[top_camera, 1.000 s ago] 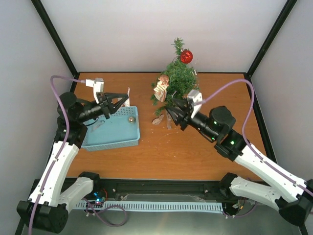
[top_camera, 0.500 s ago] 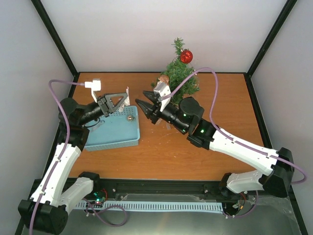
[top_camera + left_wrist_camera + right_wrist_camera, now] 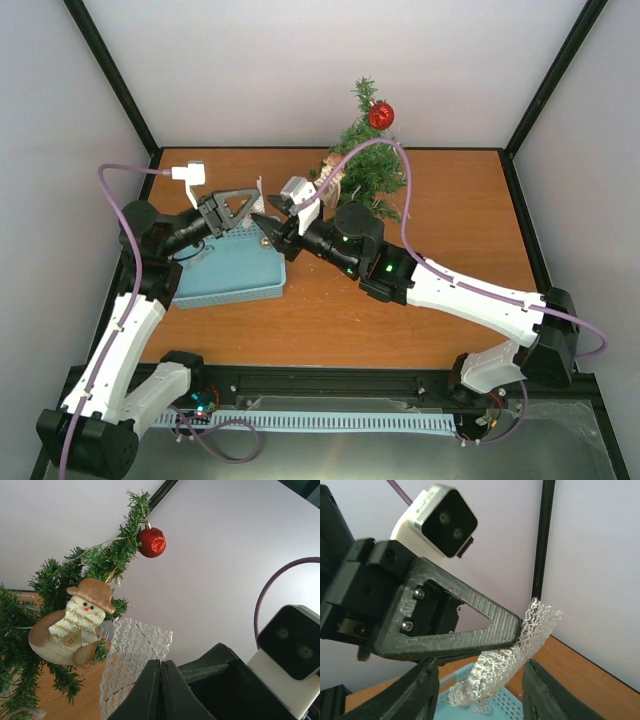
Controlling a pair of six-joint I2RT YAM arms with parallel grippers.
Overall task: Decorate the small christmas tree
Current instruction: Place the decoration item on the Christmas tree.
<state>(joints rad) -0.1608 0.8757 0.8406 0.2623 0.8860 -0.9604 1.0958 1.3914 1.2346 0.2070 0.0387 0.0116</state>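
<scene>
The small christmas tree (image 3: 368, 165) stands at the back of the table with a red ball (image 3: 380, 115) near its top and a snowman ornament (image 3: 70, 622) on a branch. It also shows in the left wrist view (image 3: 45, 585). My left gripper (image 3: 254, 203) is shut on a strip of white mesh ribbon (image 3: 262, 190) and holds it up above the blue basket (image 3: 225, 275). My right gripper (image 3: 265, 228) is open, its fingers (image 3: 417, 690) on either side of the ribbon's (image 3: 512, 657) lower part without touching it.
The blue perforated basket sits on the left of the wooden table (image 3: 450, 200), under both grippers. The right arm (image 3: 450, 290) stretches across the table in front of the tree. White walls with black corner posts (image 3: 545, 85) enclose the back.
My right arm has swung left, from in front of the tree to the ribbon at my left gripper. My left gripper has stayed shut on the ribbon.
</scene>
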